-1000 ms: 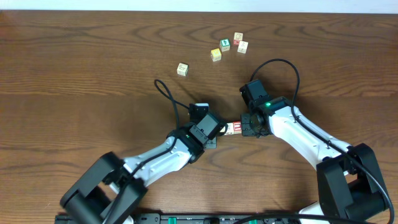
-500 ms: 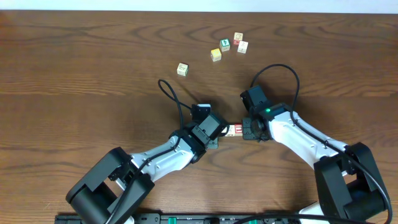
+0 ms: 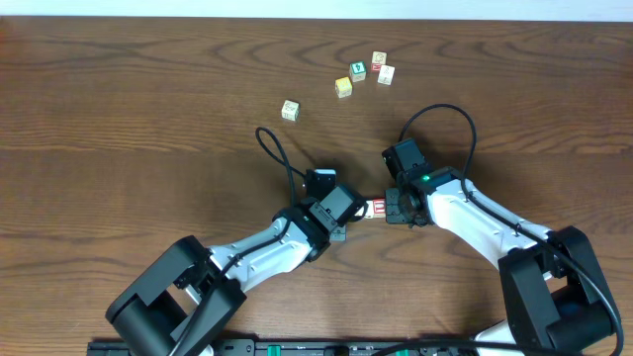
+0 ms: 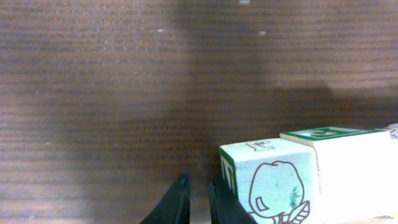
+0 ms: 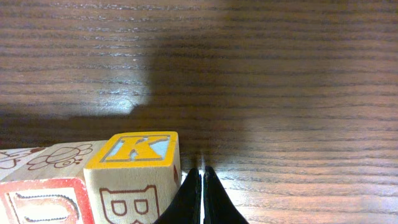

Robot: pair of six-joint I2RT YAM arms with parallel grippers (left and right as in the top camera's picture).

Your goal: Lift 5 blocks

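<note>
The row of blocks (image 3: 374,208) is being bracketed at the near middle of the table (image 3: 119,119), with one arm standing at each end. The red-faced block (image 3: 377,207) is showing between them from overhead. How many blocks are in the row is not being shown clearly, and whether it is off the wood cannot be told. The left gripper (image 4: 198,200) is being held with its jaws drawn all but together, a thin slit between them and nothing in it. It is set at the left end, just beside the apple-picture block (image 4: 267,180). The right gripper (image 5: 200,196) is being held fully closed and empty, its paired tips set against or just beside the K block (image 5: 134,165) at the right end. Contact at either end cannot be confirmed. These blocks are being judged light, stiff and smooth-faced, so nothing should crush, but a row pinched only from its ends is likely to buckle or shed a middle block. Hold is best taken on the two outer end faces, centred, with pressure directed straight along the row. Close together on the far side, the green-faced cube (image 3: 357,71) and the yellow-faced cube (image 3: 343,87) are being left alone.
</note>
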